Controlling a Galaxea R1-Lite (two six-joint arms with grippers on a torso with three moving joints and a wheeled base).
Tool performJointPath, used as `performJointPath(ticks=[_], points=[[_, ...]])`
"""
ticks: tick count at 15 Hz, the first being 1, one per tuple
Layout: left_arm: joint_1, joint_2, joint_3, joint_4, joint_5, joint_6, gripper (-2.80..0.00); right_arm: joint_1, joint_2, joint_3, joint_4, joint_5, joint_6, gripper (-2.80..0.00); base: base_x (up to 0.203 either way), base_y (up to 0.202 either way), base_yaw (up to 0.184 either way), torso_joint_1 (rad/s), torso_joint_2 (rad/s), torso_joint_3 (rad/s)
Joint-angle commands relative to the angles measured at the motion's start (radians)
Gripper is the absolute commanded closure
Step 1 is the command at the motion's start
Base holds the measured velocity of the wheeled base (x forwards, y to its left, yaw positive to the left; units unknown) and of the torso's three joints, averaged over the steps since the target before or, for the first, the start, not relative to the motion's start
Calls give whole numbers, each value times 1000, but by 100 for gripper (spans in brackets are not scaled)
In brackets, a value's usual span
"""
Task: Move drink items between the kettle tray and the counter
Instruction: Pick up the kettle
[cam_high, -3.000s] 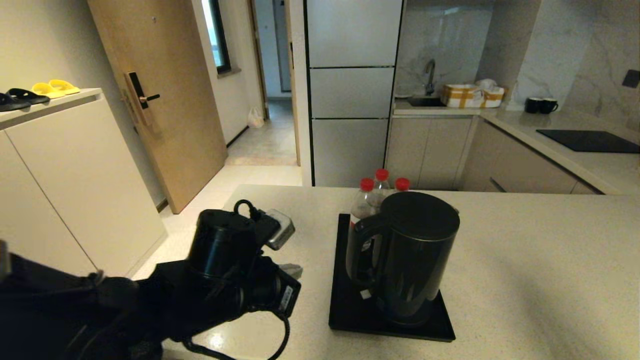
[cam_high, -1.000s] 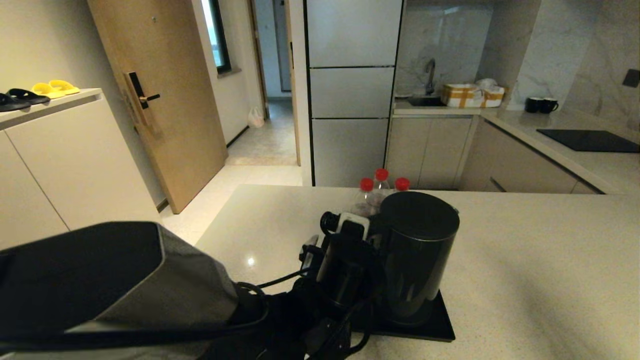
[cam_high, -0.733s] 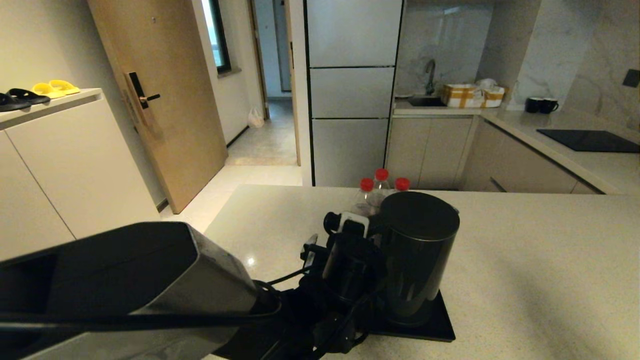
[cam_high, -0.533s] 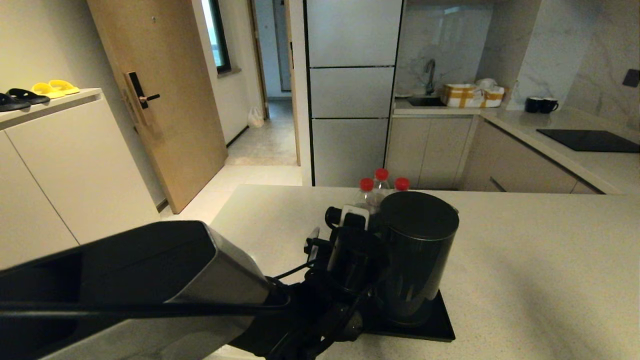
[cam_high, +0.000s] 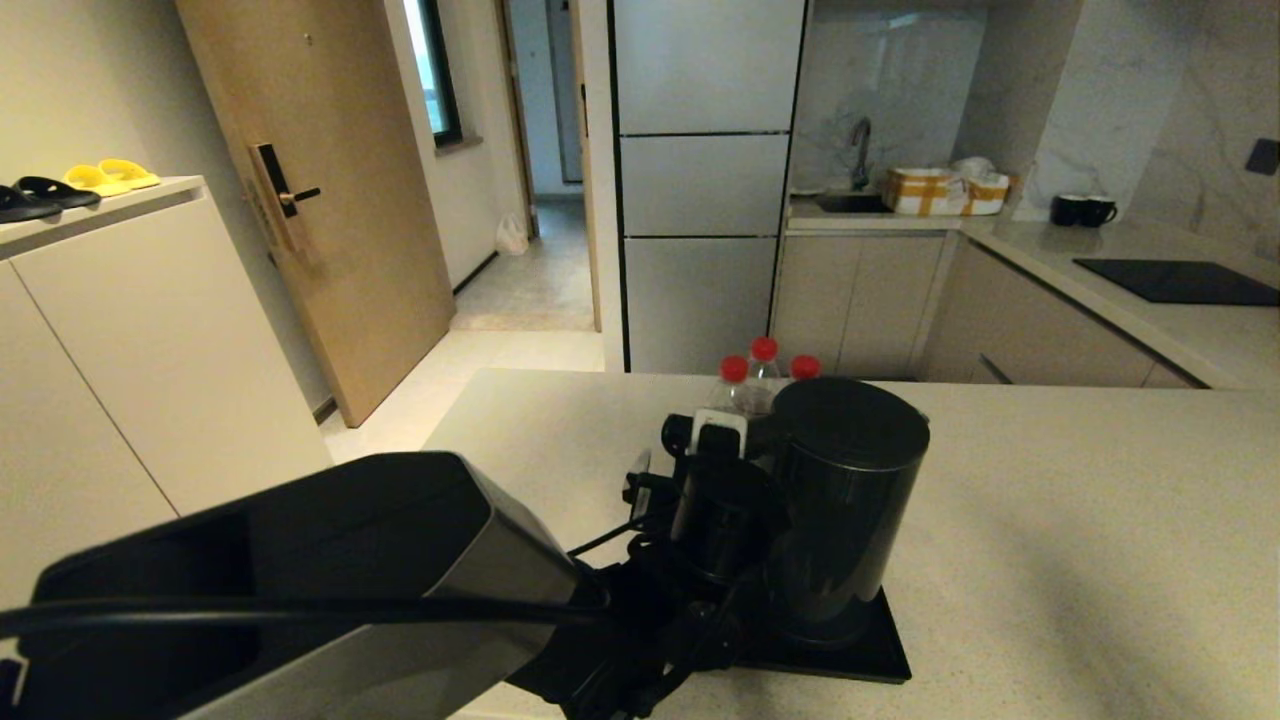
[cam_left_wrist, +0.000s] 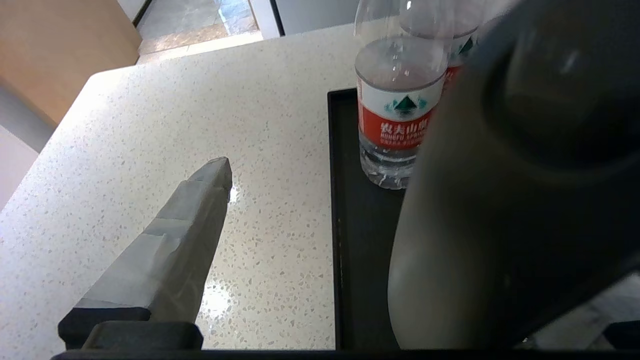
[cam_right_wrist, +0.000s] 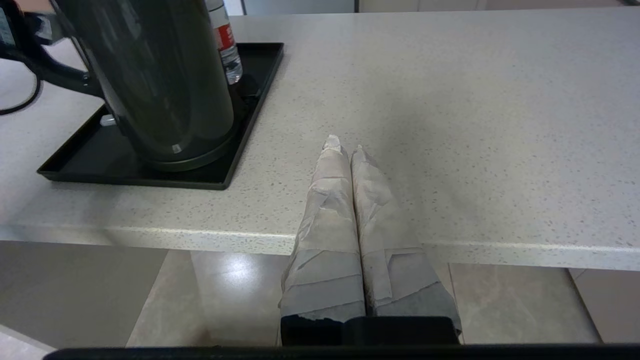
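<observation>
Water bottle (cam_left_wrist: 397, 107) red label, Chinese characters 农夫山泉, smaller Latin "NONGFU SPRING" partly legible

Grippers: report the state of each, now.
Left gripper: at the kettle handle; open.
Right gripper: shut, holding nothing, at the counter edge.

Glossy black kettle (cam_high: 845, 510); polished speckled stone counter (cam_high: 1080, 540).
</observation>
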Motion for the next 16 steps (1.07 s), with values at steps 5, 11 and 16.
performJointPath(ticks=[5,11,16], points=[[28,40,-12,-6,4,-3,-280,-1,0,0,1,0,0,0,0,0,0,0,0,0],[31,49,-31,-12,4,5,-280,-1,0,0,1,0,0,0,0,0,0,0,0,0],[32,39,-25,-14,4,5,0,-1,0,0,1,0,0,0,0,0,0,0,0,0]])
